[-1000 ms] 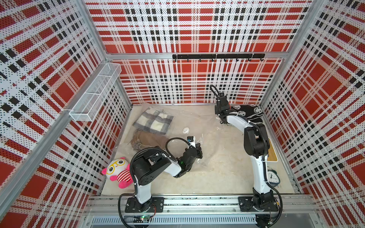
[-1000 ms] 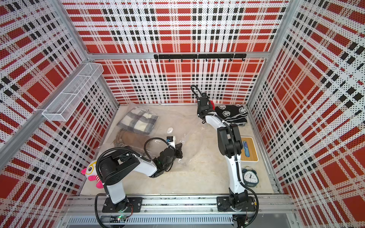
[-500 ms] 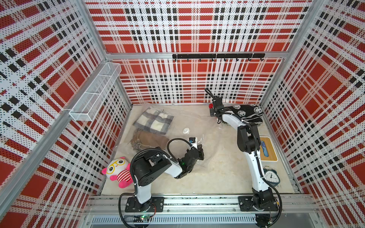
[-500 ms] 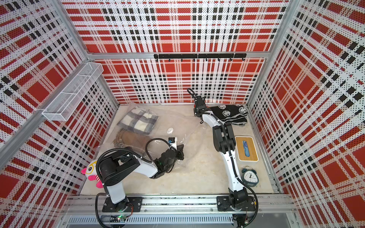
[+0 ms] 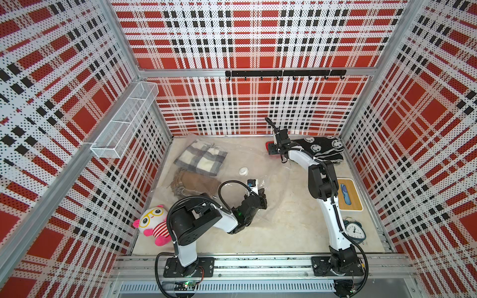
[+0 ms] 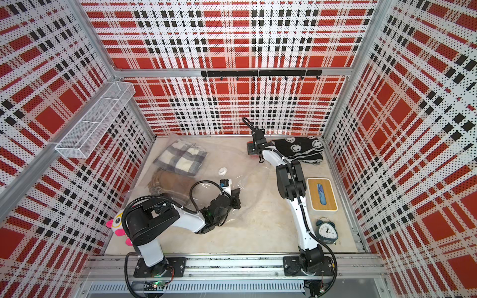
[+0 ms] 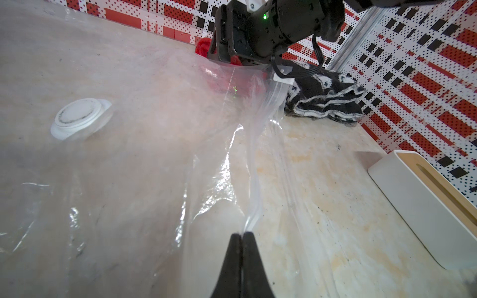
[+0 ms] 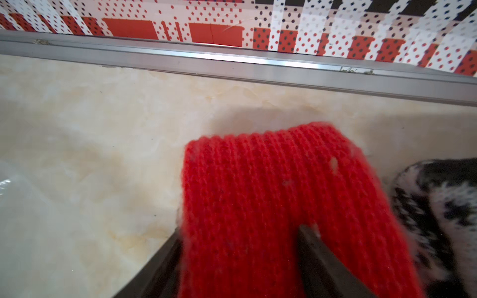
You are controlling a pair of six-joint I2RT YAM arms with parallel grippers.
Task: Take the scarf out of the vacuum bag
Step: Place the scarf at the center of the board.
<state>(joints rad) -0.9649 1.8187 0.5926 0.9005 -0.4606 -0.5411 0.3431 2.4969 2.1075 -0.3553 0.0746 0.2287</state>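
The clear vacuum bag [image 5: 260, 167] [image 7: 154, 154] lies flat over the left half of the table, its white valve [image 5: 243, 170] [image 6: 223, 170] [image 7: 80, 117] facing up. My left gripper [image 5: 262, 192] [image 6: 237, 193] [image 7: 242, 233] is shut on the bag's zip-seal edge. A red knit scarf [image 5: 269, 149] [image 6: 249, 149] [image 8: 271, 180] lies outside the bag on the table by the back wall. My right gripper [image 5: 274, 151] [image 8: 241, 229] stands over it, jaws wide apart with the scarf loose between them. A plaid grey-white scarf [image 5: 200, 157] and a brown one [image 5: 193, 182] lie inside the bag.
A black-and-white knit [image 5: 320, 148] is folded in the back right corner, next to the red scarf. Along the right side sit a white box with a wooden top [image 5: 348, 193] and an alarm clock [image 5: 355, 229]. A plush toy [image 5: 152, 224] sits front left; a wire basket [image 5: 124, 121] hangs on the left wall.
My right gripper moved left along the back wall with the red scarf, came down and opened its jaws. The left gripper kept its hold on the bag edge.
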